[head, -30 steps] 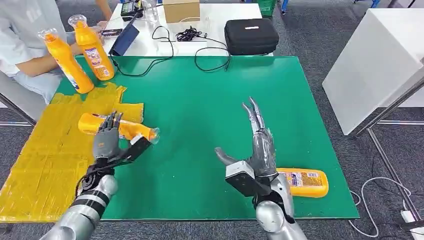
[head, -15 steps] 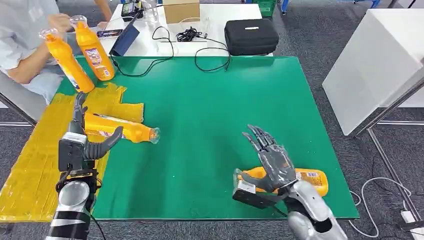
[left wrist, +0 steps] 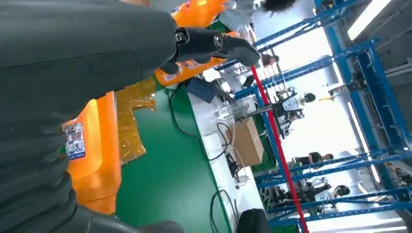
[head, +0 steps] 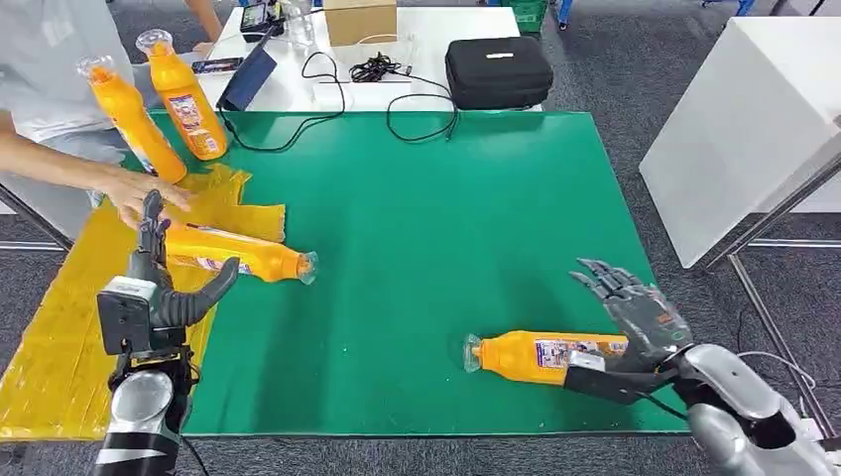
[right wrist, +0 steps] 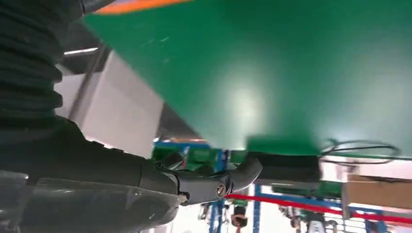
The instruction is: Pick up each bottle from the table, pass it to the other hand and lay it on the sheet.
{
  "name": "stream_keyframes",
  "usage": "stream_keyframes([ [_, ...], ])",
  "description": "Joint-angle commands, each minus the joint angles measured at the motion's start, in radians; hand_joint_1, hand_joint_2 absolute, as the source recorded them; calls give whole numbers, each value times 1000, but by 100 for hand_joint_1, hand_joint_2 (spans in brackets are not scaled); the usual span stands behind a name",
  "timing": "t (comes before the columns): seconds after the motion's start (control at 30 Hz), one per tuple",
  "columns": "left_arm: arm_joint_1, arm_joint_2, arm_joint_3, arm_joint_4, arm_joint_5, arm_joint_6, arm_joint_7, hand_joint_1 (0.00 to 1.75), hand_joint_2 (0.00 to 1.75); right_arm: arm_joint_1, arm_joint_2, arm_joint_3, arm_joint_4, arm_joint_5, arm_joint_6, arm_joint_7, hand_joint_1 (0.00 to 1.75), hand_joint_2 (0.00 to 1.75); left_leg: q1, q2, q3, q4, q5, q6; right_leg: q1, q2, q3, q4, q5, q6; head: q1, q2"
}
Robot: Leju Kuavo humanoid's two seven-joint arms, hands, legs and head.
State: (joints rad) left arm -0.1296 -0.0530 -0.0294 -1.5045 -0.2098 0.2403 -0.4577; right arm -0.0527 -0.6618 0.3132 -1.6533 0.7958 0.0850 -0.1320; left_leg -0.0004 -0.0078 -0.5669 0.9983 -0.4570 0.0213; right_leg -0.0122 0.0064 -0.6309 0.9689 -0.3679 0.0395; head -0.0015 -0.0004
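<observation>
**Orange bottles and a yellow sheet**

A yellow sheet (head: 69, 297) lies flat on the left end of the green table. It looks crinkly and shiny.

One orange bottle (head: 233, 253) lies on its side, its back part on the sheet and its clear cap over the green, pointing right.

Another orange bottle (head: 540, 355) lies on its side near the front edge at the right. Its cap points left.

Two more orange bottles (head: 185, 99) stand tilted at the far left corner, close together.
</observation>
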Motion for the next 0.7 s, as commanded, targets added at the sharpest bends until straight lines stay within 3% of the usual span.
stream_keyframes([
  [0.03, -32, -20, -3, 83, 9, -2, -2, 0, 175, -4, -50, -43, 48, -26, 43, 8, 0, 175, 0, 0, 6, -1, -2, -1, 0, -2, 6, -1, -2, -1, 0, 0],
  [0.7, -69, -27, -31, 141, 15, 1, 0, 0, 175, 15, -30, 22, 94, -64, 83, -20, 0, 175, 0, 1, 4, -1, -1, -1, 1, -1, 4, -2, -1, -1, 0, 0],
])
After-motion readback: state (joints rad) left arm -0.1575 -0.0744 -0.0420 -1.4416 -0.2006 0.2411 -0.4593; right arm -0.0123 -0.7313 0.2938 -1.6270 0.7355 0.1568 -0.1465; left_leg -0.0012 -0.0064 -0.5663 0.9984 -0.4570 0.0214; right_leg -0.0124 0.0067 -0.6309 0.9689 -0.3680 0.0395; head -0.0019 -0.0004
